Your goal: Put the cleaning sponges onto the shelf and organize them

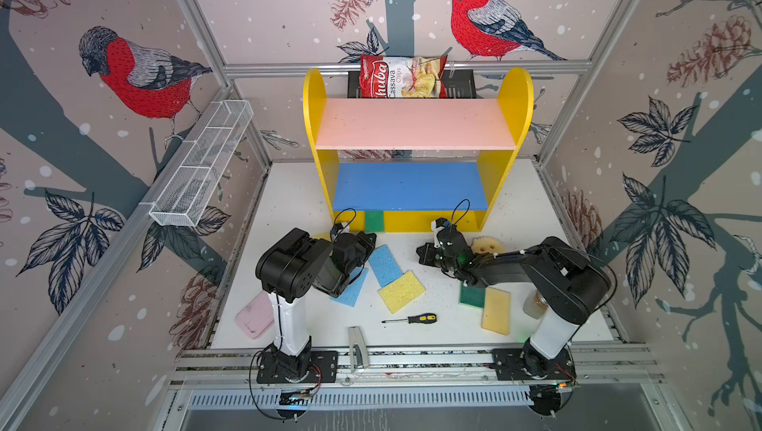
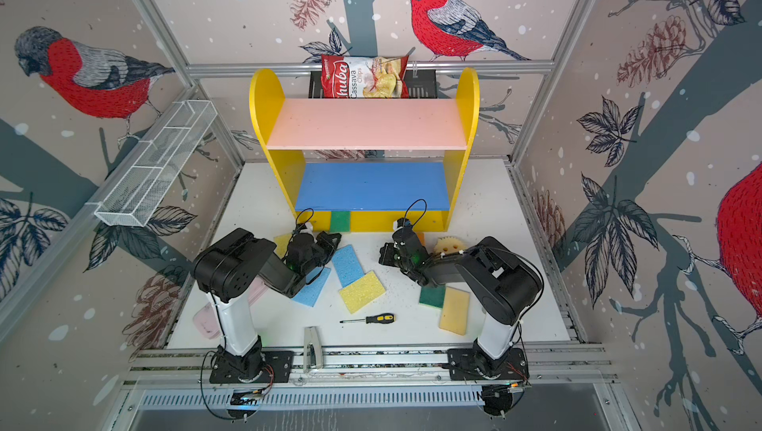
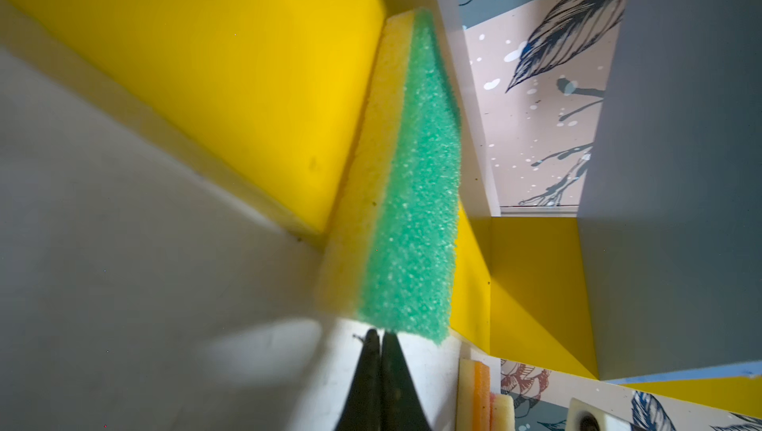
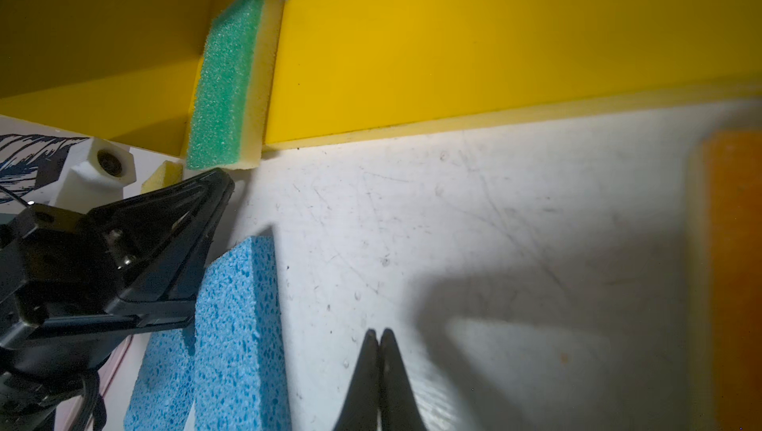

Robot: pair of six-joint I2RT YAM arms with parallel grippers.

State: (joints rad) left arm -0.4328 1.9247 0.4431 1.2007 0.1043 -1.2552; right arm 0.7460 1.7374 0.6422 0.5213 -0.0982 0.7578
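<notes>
While both grippers are closed on nothing, entries run:
- Left gripper [image 1: 368, 240]: centre-left of a top view, tips just short of a green sponge [image 1: 374, 221].
- Green sponge: set against the yellow base front of the shelf [image 1: 416, 124].
- Right gripper [image 1: 421, 252]: centre, over bare table.
- Loose below: two blue sponges [image 1: 384, 259] [image 1: 350, 288], yellow sponge [image 1: 401, 291], smiley sponge [image 1: 488, 246].

Yellow wooden shelf's [image 1: 319, 119] pink upper board [image 1: 412, 124] and blue middle board [image 1: 408, 185] bare, open frontward, green-and-yellow foam sponge [image 1: 374, 221] plugging its base's left end, my left claw [image 3: 378, 336] just before it, light blue foam sponges [image 1: 384, 262] littering white tabletop [image 1: 297, 202] in front.
</notes>
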